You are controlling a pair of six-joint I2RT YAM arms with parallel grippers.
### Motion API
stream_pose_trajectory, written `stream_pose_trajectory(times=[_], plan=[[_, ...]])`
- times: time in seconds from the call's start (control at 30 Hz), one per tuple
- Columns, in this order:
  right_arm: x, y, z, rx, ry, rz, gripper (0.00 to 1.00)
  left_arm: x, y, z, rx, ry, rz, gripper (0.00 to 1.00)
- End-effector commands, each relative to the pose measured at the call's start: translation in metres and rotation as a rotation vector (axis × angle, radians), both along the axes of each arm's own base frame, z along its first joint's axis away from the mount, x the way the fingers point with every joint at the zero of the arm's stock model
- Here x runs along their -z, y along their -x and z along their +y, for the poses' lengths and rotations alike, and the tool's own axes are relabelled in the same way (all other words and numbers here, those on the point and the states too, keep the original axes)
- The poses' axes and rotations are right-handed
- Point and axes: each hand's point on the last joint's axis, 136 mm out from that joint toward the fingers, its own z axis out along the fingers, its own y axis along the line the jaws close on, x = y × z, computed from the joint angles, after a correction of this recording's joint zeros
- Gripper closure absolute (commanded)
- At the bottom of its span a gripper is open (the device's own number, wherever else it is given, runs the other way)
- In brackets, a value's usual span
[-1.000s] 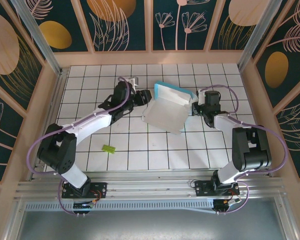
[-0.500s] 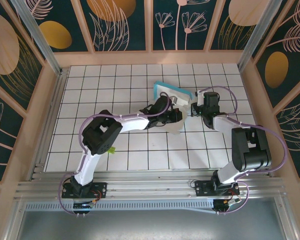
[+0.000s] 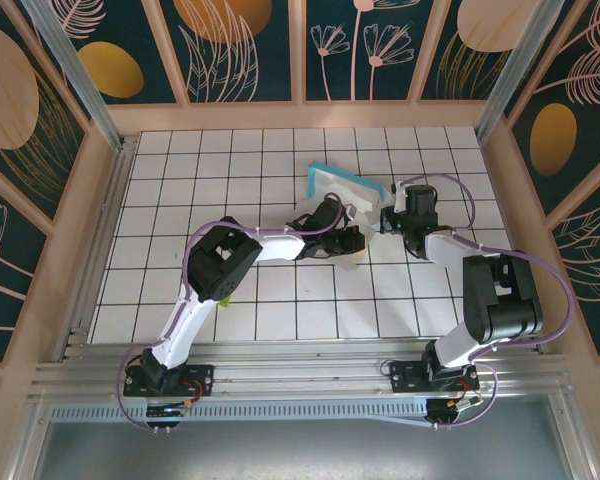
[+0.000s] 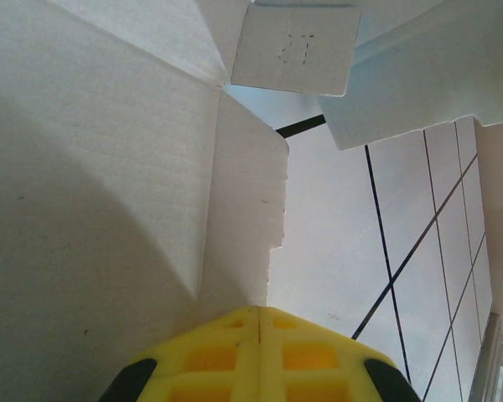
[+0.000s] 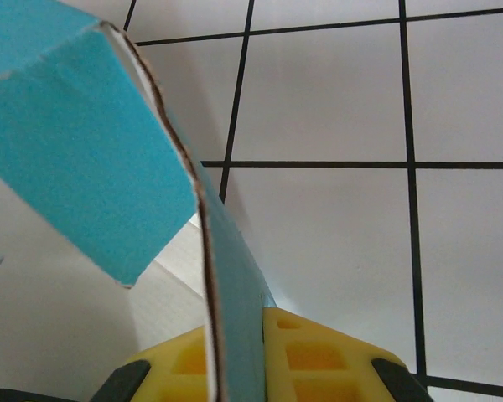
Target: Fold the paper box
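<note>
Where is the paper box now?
The paper box lies right of centre on the table in the top view, the right gripper pinching its right edge, the left gripper at its near side.

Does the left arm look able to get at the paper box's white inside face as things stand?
Probably yes. The left hand, shut, sits right at the white face of the paper box with nothing between. The right hand pinches the turquoise edge off to one side, clear of it.

Faint dotted mark, seemingly "27", on a white flap of the paper box, upper middle of the left wrist view; second character unsure.
</note>
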Motion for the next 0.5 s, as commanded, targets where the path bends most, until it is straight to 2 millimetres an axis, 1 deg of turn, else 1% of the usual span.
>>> stream_pose_trajectory(times=[0.0, 0.07, 0.2, 0.3, 0.47], plan=[[-0.011, -0.006, 0.01, 0.047, -0.09, 0.005, 0.9, 0.043, 0.011, 0.014, -0.022, -0.094, 0.097, 1.0], [-0.007, -0.004, 0.015, 0.066, -0.124, 0.029, 0.9, 0.046, 0.011, 0.014, -0.027, -0.096, 0.104, 1.0], [0.004, 0.0, 0.023, 0.091, -0.167, 0.076, 0.88, 0.045, 0.009, 0.013, -0.031, -0.095, 0.098, 1.0], [0.012, 0.005, 0.026, 0.12, -0.19, 0.107, 0.86, 0.043, 0.007, 0.012, -0.031, -0.093, 0.094, 1.0], [0.02, 0.014, 0.031, 0.184, -0.291, 0.145, 0.84, 0.042, 0.005, 0.011, -0.029, -0.091, 0.089, 1.0]])
